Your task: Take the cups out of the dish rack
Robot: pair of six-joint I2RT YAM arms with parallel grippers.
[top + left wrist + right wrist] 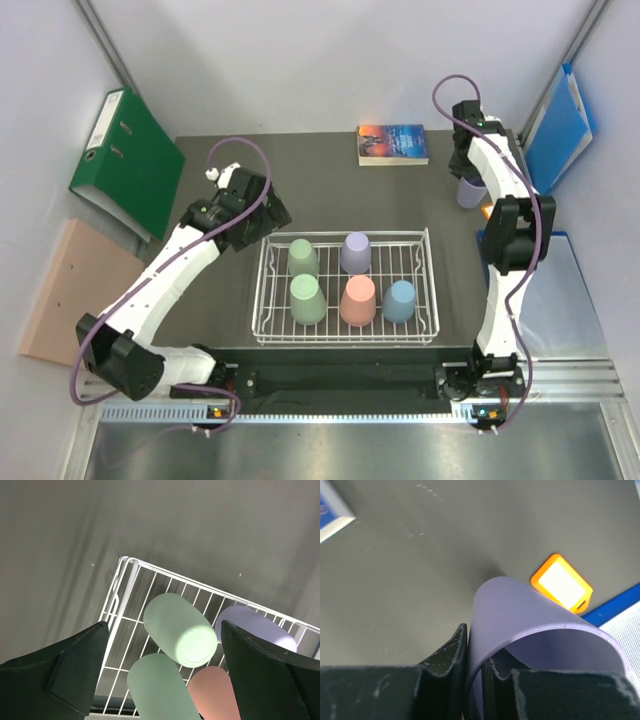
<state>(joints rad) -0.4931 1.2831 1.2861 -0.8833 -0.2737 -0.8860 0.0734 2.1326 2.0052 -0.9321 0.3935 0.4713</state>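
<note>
The white wire dish rack [430, 290] sits mid-table with several cups upside down in it: two light green cups [302, 257] [307, 299], a lavender one [355, 252], a salmon pink one [358, 301] and a light blue one [400, 300]. My left gripper [262, 215] is open above the rack's far left corner [122, 562], over the green cups [182, 632]. My right gripper [467, 165] at the far right is shut on the wall of a second lavender cup [520, 615], one finger inside and one outside; this cup [470, 192] is mouth up, down by the table.
A book [393, 144] lies at the back of the table. A green binder [128, 160] leans at the left, a blue folder [558, 128] at the right. An orange-rimmed tag [561, 583] lies beside the held cup. A tan board [65, 290] is off the left edge.
</note>
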